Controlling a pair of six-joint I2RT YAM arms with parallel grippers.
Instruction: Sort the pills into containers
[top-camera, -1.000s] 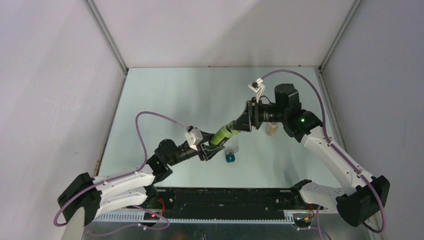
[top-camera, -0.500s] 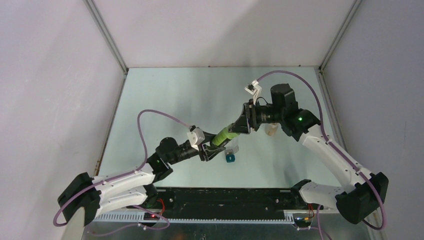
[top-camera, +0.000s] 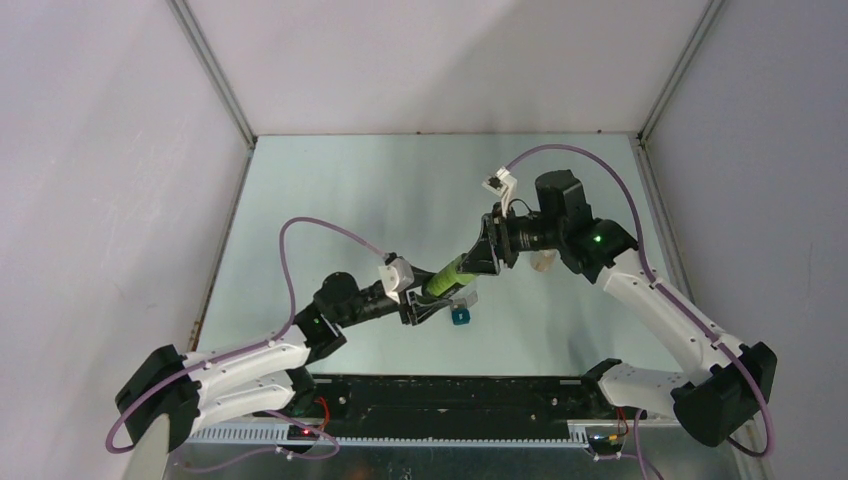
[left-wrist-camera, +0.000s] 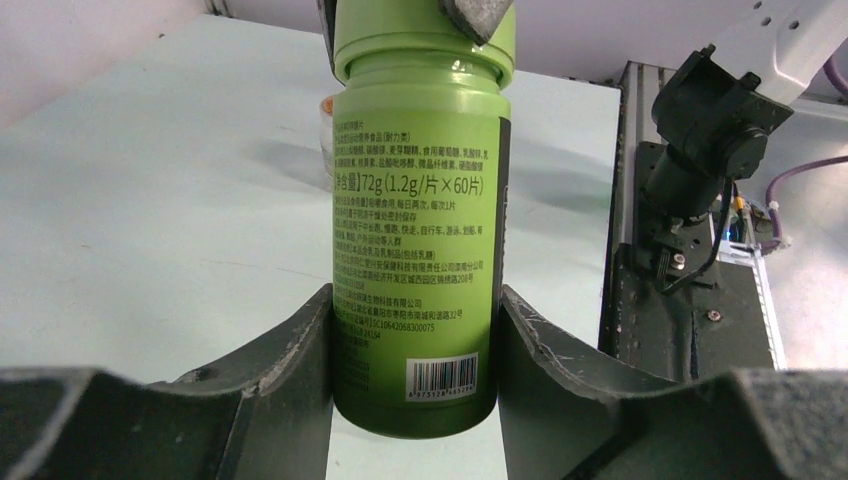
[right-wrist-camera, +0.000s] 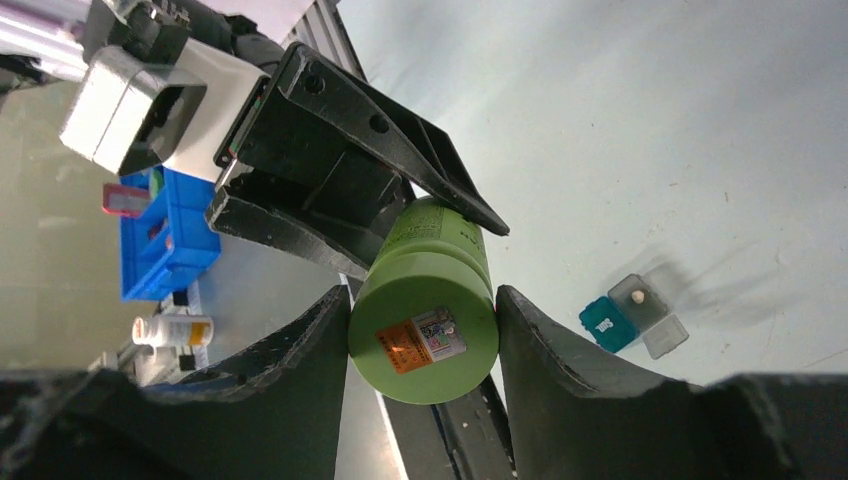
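Observation:
A lime-green pill bottle (top-camera: 447, 275) hangs tilted above the table, held at both ends. My left gripper (top-camera: 418, 300) is shut on its lower body (left-wrist-camera: 415, 250), near the barcode. My right gripper (top-camera: 480, 258) is shut on its green cap (right-wrist-camera: 425, 330), which carries an orange sticker. A pale beige bottle (top-camera: 541, 261) stands on the table behind the right wrist. Under the green bottle lies a small teal pill box (right-wrist-camera: 610, 322) with its clear lid open. One pale pill (right-wrist-camera: 638, 296) sits in its clear compartment.
A black rail (top-camera: 450, 395) runs along the table's near edge between the arm bases. Grey walls close the table on the left, back and right. In the right wrist view a blue bin (right-wrist-camera: 165, 235) and a small white bottle (right-wrist-camera: 175, 330) lie beyond the table.
The right wrist has moved a little to the left, towards the left gripper. The left wrist has crept right. The green bottle stays held between both.

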